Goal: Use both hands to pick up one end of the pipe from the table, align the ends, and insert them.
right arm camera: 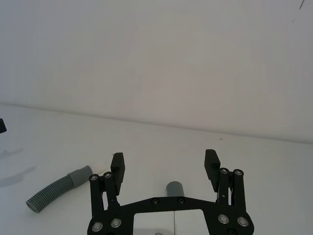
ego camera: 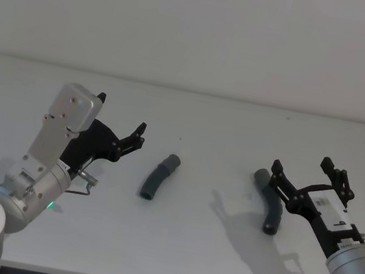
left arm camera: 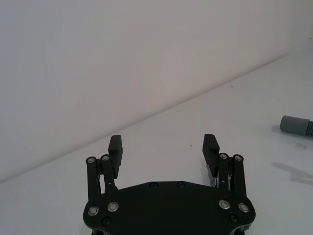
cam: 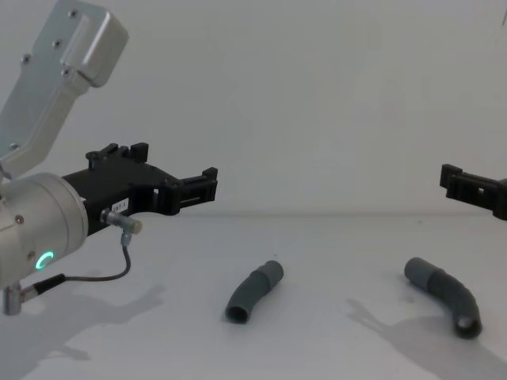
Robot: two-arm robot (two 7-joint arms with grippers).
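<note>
Two dark-grey bent pipe pieces lie apart on the white table point(ego camera: 206, 252). The left piece point(ego camera: 159, 176) point(cam: 252, 291) has a ribbed body and a smooth cuff at its far end; the right piece's cuff point(left arm camera: 296, 125) shows at the edge of the left wrist view. My left gripper point(ego camera: 122, 115) point(left arm camera: 164, 144) point(cam: 186, 178) is open, raised off the table to the left of this piece, with nothing in it. The right piece point(ego camera: 270, 205) point(cam: 444, 294) lies under my right gripper point(ego camera: 302, 164) point(right arm camera: 164, 164), which hovers open above it; one cuff point(right arm camera: 174, 188) sits between the fingers. The left piece point(right arm camera: 56, 188) also shows there.
A plain pale wall point(ego camera: 199, 28) stands behind the table's far edge. A thin cable point(cam: 103, 273) loops under the left wrist. Bare table lies between the two pieces and in front of them.
</note>
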